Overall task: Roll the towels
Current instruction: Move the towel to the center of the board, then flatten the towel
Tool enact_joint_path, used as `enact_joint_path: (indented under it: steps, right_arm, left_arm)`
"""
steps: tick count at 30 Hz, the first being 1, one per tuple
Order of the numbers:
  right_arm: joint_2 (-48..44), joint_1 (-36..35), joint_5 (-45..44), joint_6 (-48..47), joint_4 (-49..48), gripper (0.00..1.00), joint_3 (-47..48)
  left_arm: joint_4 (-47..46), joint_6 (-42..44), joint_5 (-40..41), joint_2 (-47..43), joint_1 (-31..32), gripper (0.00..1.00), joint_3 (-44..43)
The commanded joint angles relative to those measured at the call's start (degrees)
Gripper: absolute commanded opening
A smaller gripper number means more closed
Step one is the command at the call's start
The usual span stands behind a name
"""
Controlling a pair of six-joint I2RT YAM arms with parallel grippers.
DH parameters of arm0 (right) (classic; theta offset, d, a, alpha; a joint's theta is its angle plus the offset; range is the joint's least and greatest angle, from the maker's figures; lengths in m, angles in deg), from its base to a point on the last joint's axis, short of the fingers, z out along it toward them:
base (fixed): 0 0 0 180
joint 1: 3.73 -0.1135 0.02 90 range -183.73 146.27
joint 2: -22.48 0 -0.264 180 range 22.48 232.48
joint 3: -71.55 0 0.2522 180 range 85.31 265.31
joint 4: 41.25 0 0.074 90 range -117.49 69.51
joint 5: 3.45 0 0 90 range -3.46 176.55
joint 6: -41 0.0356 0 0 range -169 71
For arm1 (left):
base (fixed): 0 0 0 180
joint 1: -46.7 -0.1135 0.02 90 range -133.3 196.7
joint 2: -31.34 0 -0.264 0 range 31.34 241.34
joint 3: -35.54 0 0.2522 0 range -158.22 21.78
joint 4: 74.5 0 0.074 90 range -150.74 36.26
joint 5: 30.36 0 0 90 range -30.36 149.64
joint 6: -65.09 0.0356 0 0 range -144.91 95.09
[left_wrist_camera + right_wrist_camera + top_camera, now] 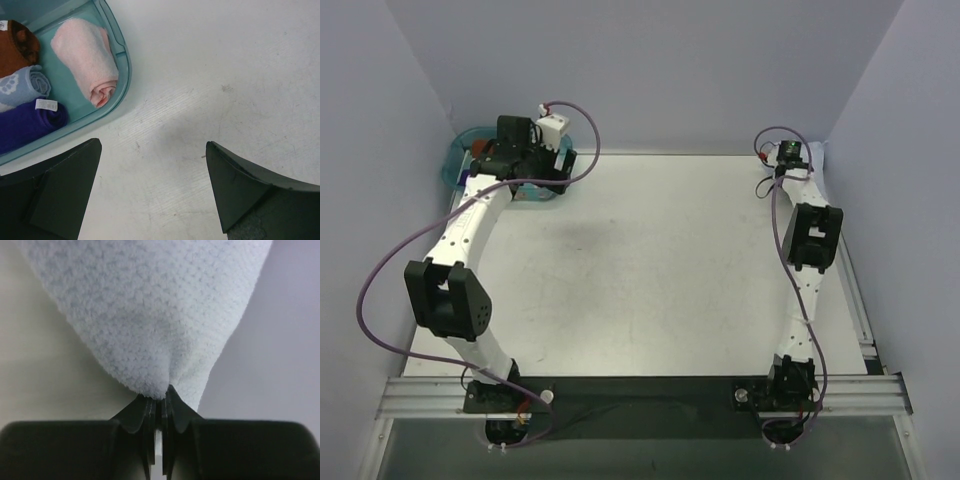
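My right tool (160,407) is clenched on 1 corner of the pale blue towel (150,315), its 2 jaws pressed together with only a fold of cloth between them. Past the pinch the towel widens into a soft, nubbly fan that fills most of the wrist view. It is loose and unrolled, and I see no tag from here. From above, this arm reaches to the far right corner of the worktop (670,270).

I judge this to be the fetching step. The next move calls for bringing the towel to the open middle and laying it flat. Held by 1 corner it will likely bunch, so a second corner needs taking.

My left tool (154,150) is released, jaws wide, over bare worktop just beside the teal tub (126,75). Inside the tub, against its wall, the pink towel (87,57) lies as a stubby roll with its spiral end showing, so that one looks done. Further in are a blue patterned roll (25,85), a purple cloth (25,125) with a white tag (47,105), and a brown cloth (17,42).
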Motion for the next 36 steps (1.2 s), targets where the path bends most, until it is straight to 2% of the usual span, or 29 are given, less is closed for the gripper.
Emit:
enact_joint_path:
  steps: [1, 5, 6, 8, 9, 11, 12, 13, 15, 16, 18, 21, 23, 24, 26, 27, 29, 30, 34, 36]
  right_arm:
    - [-4.03, -0.91, 1.16, -0.07, 2.70, 0.00, -6.92]
    - [-18.00, -6.08, 8.10, 6.15, 6.47, 0.00, -21.09]
    - [-23.95, -9.93, 11.86, 7.22, 8.31, 0.00, -24.07]
    - [-29.51, -14.25, 14.69, 12.03, 13.06, 0.00, -31.63]
    - [-33.72, -19.49, 18.36, 13.89, 14.99, 0.00, -33.66]
    - [-36.21, -25.40, 20.76, 19.16, 21.58, 0.00, -36.57]
    - [-37.27, -30.74, 28.52, 24.84, 24.65, 0.06, -36.32]
    - [-37.71, -33.67, 32.94, 27.34, 30.42, 0.45, -35.54]
    - [-41.47, -37.37, 40.78, 34.08, 31.62, 0.94, -35.88]
    - [-43.15, -38.78, 46.55, 35.69, 31.54, 0.99, -35.97]
    - [-47.01, -37.66, 51.25, 38.34, 31.71, 0.99, -35.88]
    - [-51.32, -32.04, 52.68, 38.53, 31.18, 0.90, -38.59]
    - [-52.39, -27.31, 52.24, 37.47, 31.36, 0.81, -40.79]
    - [-52.57, -25.97, 52.24, 37.38, 31.45, 0.77, -42.98]
    - [-52.48, -22.20, 52.85, 37.90, 31.19, 0.72, -45.27]
    - [-52.13, -21.22, 53.29, 38.34, 30.84, 0.70, -46.59]
    - [-50.99, -19.99, 54.78, 39.83, 29.87, 0.67, -48.97]
    - [-49.51, -19.29, 56.35, 40.19, 29.52, 0.67, -49.50]
    - [-46.16, -19.54, 59.26, 43.09, 25.75, 0.67, -50.21]
    - [-43.96, -19.81, 60.14, 44.93, 24.25, 0.67, -49.50]
  left_arm:
    - [0.42, -1.34, 0.34, -4.08, -0.59, 0.97, -1.45]
    - [0.78, -3.27, -1.77, -5.66, -1.82, 0.97, 0.31]
    - [1.30, -3.80, -2.38, -6.19, -2.61, 0.97, 0.75]
    - [1.92, -5.47, -4.66, -6.63, -3.49, 0.97, 2.15]
    - [2.53, -6.09, -6.76, -7.15, -4.11, 0.97, 2.85]
    - [2.97, -7.41, -8.53, -7.68, -5.34, 0.97, 4.44]
    - [3.84, -7.58, -10.37, -8.21, -5.60, 0.97, 6.10]
    - [4.29, -7.41, -11.08, -8.39, -5.69, 0.97, 6.98]
    - [4.99, -6.71, -13.10, -9.78, -5.87, 0.97, 10.48]
    - [4.91, -6.53, -13.89, -10.32, -5.87, 0.97, 11.99]
    - [4.99, -4.88, -16.69, -12.07, -5.87, 0.97, 14.45]
    - [4.47, -1.71, -20.82, -14.53, -5.52, 0.97, 19.90]
    - [4.47, 0.05, -23.64, -15.33, -4.91, 0.96, 23.77]
    - [4.47, 1.97, -27.31, -16.11, -4.03, 0.84, 25.00]
    - [4.29, 2.87, -28.75, -17.61, -1.58, 0.72, 29.11]
    - [3.68, 3.22, -28.93, -18.14, 2.35, 0.62, 30.36]
    - [3.24, 2.70, -28.32, -18.93, 6.76, 0.55, 33.60]
    - [2.37, 0.70, -27.71, -19.54, 11.66, 0.53, 34.84]
    - [-0.71, -4.06, -23.23, -20.43, 21.87, 0.55, 39.50]
    - [-3.16, -6.34, -19.55, -20.34, 24.44, 0.56, 41.61]
